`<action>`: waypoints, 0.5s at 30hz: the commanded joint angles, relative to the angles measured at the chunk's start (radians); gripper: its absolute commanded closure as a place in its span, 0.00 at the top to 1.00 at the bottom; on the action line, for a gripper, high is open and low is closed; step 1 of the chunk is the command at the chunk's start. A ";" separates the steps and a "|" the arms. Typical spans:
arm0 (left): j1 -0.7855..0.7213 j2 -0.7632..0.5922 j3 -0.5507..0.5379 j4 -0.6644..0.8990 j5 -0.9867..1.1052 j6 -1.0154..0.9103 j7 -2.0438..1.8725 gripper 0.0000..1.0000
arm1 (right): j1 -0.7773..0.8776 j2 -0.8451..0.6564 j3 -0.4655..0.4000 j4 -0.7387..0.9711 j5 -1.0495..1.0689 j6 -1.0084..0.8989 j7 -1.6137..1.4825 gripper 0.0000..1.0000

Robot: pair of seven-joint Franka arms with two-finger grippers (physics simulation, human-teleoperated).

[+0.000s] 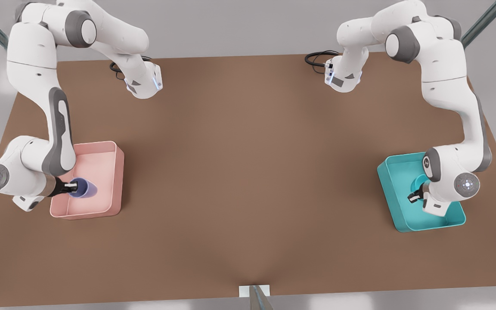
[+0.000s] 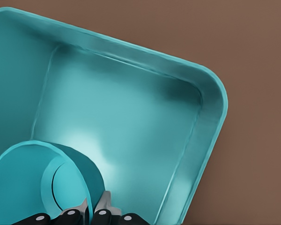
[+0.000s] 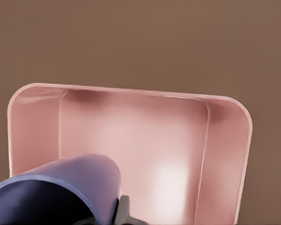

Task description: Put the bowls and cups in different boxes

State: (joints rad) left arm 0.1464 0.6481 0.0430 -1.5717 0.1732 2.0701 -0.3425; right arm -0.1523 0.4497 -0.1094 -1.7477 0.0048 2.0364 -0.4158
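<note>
Both look light, stiff and slick, pinched by their rims: left gripper (image 1: 416,196) grasping the bowl (image 1: 418,186) over the teal box (image 1: 388,181) at lower right, right gripper (image 1: 72,187) clenched on the cup (image 1: 83,188) over the pink box (image 1: 116,181) at lower left.

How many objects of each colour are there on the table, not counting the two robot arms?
Teal: 2, the teal box and the teal bowl, held over it by the left gripper.
Pink: 1, the pink box.
Lavender: 1, the cup, held over the pink box by the right gripper.
Total: 4
</note>
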 commanded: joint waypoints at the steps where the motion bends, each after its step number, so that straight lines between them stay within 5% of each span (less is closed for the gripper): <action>1: 0.007 0.018 0.000 -0.005 0.009 0.036 -0.021 0.21 | -0.001 0.032 -0.001 0.000 -0.008 0.083 -0.298 0.21; 7: 0.022 0.080 0.000 -0.007 0.011 0.081 -0.021 0.21 | -0.001 0.087 0.000 -0.010 -0.005 0.177 -0.298 0.21; 9: 0.021 0.081 0.000 -0.005 0.011 0.084 -0.021 0.93 | -0.001 0.089 0.000 -0.010 -0.003 0.177 -0.296 0.21; 10: 0.021 0.079 0.000 -0.004 0.011 0.084 -0.021 1.00 | -0.001 0.089 0.000 -0.013 -0.003 0.176 -0.298 0.21; 11: 0.022 0.073 -0.002 0.001 0.011 0.079 -0.019 1.00 | -0.001 0.089 0.000 -0.015 0.003 0.174 -0.298 0.91; 12: 0.025 0.039 -0.002 0.004 0.008 0.058 -0.018 1.00 | -0.001 0.089 0.000 -0.015 0.004 0.168 -0.298 1.00; 15: 0.036 -0.143 -0.014 0.045 -0.027 -0.214 0.053 1.00 | -0.001 0.089 0.002 -0.015 0.004 0.163 -0.298 1.00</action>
State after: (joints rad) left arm 0.1831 0.5399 0.0273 -1.5344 0.1323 2.0416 -0.3106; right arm -0.1535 0.5394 -0.1075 -1.7633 -0.0391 2.2017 -0.5448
